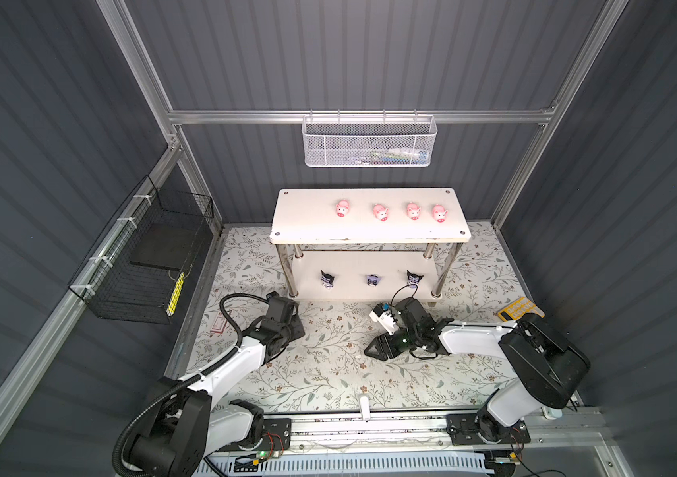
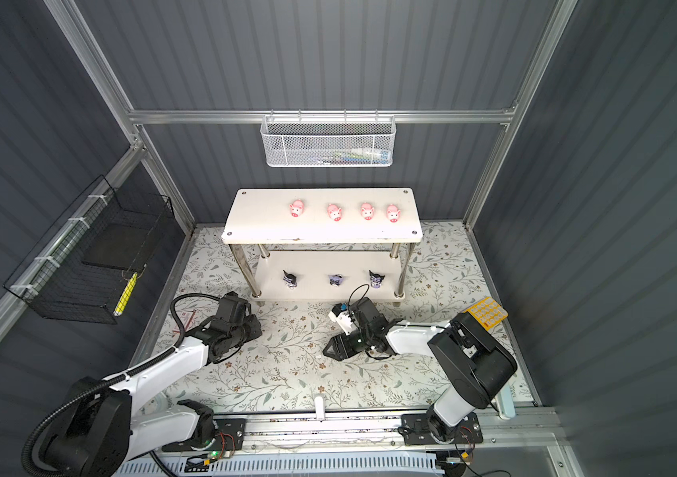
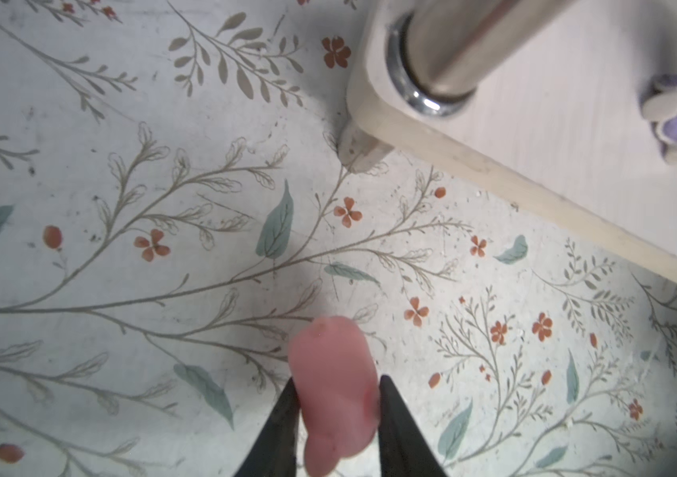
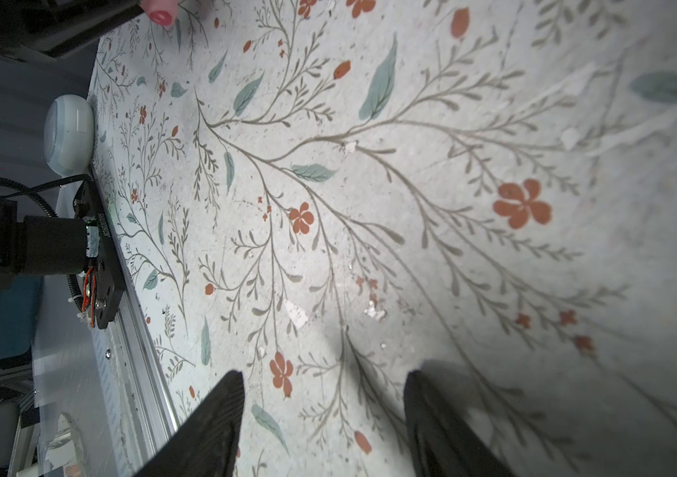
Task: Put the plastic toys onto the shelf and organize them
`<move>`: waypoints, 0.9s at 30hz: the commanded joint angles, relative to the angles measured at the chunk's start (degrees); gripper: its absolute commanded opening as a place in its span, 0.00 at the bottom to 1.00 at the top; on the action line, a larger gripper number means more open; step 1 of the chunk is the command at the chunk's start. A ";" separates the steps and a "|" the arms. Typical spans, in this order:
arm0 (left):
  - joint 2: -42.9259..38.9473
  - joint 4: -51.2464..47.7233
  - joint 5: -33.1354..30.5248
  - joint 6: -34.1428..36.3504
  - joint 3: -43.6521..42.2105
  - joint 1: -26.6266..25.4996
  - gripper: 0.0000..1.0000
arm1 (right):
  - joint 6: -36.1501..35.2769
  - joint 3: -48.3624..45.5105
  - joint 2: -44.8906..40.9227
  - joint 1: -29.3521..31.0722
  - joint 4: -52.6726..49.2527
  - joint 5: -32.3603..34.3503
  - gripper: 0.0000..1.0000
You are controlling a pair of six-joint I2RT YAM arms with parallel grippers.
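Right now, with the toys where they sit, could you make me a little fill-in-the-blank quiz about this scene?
The top board of the white shelf carries ____ pink pigs. The three black-and-purple eared figures stand on its ____ board. The left gripper pinches a fifth pig, while the right gripper holds ____.
Missing words: four; lower; nothing.

Grey ribbed walls [image 1: 370,53] — aluminium frame [image 1: 246,117] — floral tabletop [image 1: 328,371]
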 commanded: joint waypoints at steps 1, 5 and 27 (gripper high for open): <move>-2.09 -0.55 4.94 3.98 -1.72 0.46 0.31 | -0.41 0.30 0.70 -0.15 -0.21 -0.46 0.64; -3.61 -0.54 7.46 5.21 -3.24 0.46 0.32 | -0.37 0.35 0.84 -0.15 -0.21 -0.74 0.64; -2.10 -5.66 5.45 6.70 -3.56 -0.06 0.42 | -0.37 1.25 1.79 -0.15 -0.62 -1.49 0.64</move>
